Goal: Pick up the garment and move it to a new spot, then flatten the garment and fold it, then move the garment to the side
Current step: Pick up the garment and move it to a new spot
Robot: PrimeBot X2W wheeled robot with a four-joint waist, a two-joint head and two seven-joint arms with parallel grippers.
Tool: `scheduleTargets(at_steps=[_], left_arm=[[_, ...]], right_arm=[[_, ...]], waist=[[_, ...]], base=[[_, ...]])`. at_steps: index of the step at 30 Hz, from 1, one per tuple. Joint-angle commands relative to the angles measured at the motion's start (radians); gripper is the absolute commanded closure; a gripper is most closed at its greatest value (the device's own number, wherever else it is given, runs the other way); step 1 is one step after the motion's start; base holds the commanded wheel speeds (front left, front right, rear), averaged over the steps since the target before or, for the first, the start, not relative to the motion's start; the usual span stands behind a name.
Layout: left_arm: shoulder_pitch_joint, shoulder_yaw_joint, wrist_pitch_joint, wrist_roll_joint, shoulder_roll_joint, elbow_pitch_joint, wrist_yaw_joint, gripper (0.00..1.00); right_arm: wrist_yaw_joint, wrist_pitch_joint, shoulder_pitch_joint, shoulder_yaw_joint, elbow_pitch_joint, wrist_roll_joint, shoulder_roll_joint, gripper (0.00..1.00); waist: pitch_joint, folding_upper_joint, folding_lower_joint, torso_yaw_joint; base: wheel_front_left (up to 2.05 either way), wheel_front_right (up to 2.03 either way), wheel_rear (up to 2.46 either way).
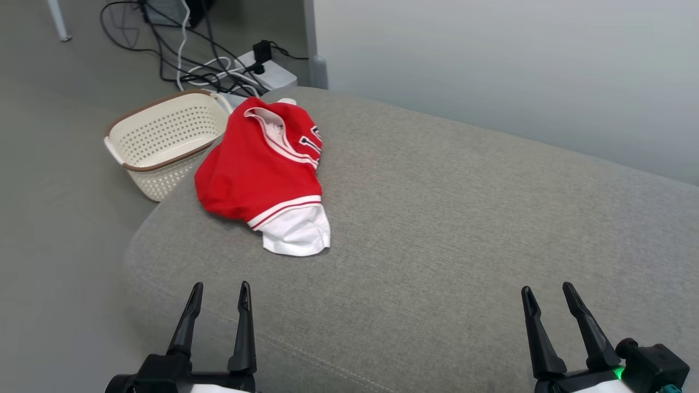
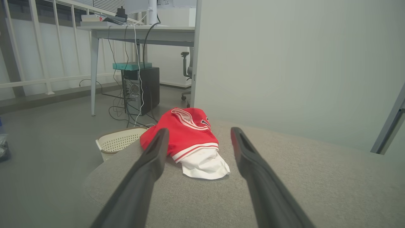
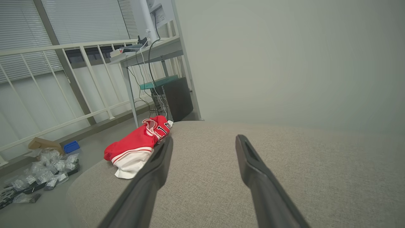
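1. Garment (image 1: 262,174), red with white trim and a white part at its near end, is seen crumpled on the grey cushion (image 1: 464,229), toward 10 o'clock of the head view.
2. A perforated cream basket (image 1: 164,144) is placed on the floor (image 1: 54,218) just beside the cushion, at 9 o'clock from the garment.
3. Cables (image 1: 180,60) are spread at 12 o'clock from the basket.
4. The left gripper (image 1: 221,284) is held at 7 o'clock, its jaws apart; the garment is found at about 12 o'clock from it, not touched.
5. The right gripper (image 1: 546,287) is held at 5 o'clock, jaws also spread, well apart from the garment.
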Motion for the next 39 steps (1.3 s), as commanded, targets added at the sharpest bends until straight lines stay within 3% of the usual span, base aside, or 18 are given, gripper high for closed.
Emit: scheduleTargets(at_steps=[1,7,14,27,39], left_arm=[[-0.041,0.036,-0.006,0.0,0.0,-0.026,0.008,0.0],[-0.043,0.036,-0.006,-0.011,0.0,-0.025,0.015,0.0],[-0.069,0.034,-0.006,-0.044,0.0,-0.008,0.037,0.0],[-0.309,0.066,-0.006,-0.155,0.0,0.135,0.096,0.0],[-0.615,0.177,-0.006,-0.275,0.0,0.434,0.031,0.0]], right_arm=[[0.0,-0.006,-0.018,0.025,-0.031,0.001,-0.008,0.0],[0.0,-0.006,-0.018,0.022,-0.031,-0.003,-0.009,0.0],[0.0,-0.006,-0.037,0.032,-0.039,0.002,-0.037,0.0],[0.0,-0.006,-0.134,0.062,-0.071,0.0,-0.162,0.0],[0.0,-0.006,-0.266,0.122,-0.081,-0.005,-0.268,0.0]], waist=[[0.004,0.0,0.0,0.02],[0.016,0.0,0.0,0.045],[0.076,0.0,0.0,0.028],[0.286,0.0,0.0,-0.024],[0.43,0.0,0.0,-0.088]], base=[[0.0,0.0,0.0],[0.0,0.0,0.0],[0.0,0.0,0.0],[0.0,0.0,0.0],[0.0,0.0,0.0]])
